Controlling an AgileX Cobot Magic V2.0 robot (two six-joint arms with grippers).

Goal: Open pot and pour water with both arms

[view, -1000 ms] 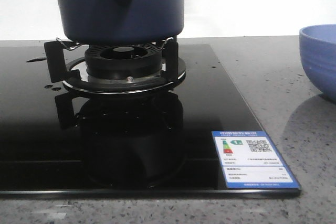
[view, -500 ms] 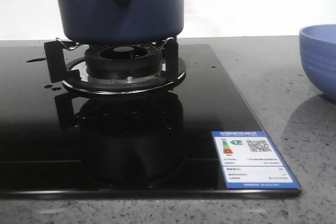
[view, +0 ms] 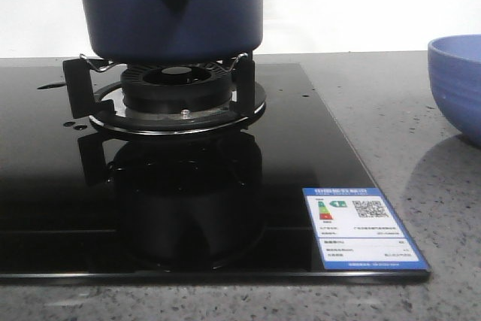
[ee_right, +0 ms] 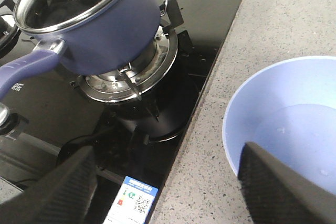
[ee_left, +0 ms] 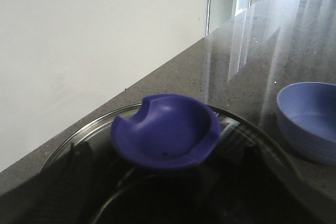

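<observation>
The dark navy pot point(view: 169, 13) stands on the burner grate point(view: 176, 95). In the right wrist view the pot point(ee_right: 105, 30) shows a steel rim, a dark inside, a glass lid and a long blue handle point(ee_right: 31, 64). The glass lid point(ee_left: 79, 135) with its blue knob point(ee_left: 165, 132) fills the left wrist view. My left gripper point(ee_left: 163, 153) has its dark fingers point(ee_left: 68, 182) on either side of the knob and is still open around it. My right gripper point(ee_right: 167, 161) is open and empty above the stove's edge, between pot and bowl. Neither gripper shows in the front view.
A lighter blue bowl point(view: 458, 80) stands on the grey counter to the right of the black glass stove point(view: 301, 133); it also shows in the right wrist view point(ee_right: 294, 124) and left wrist view point(ee_left: 310, 119). A label point(view: 364, 227) is stuck on the stove's front right corner.
</observation>
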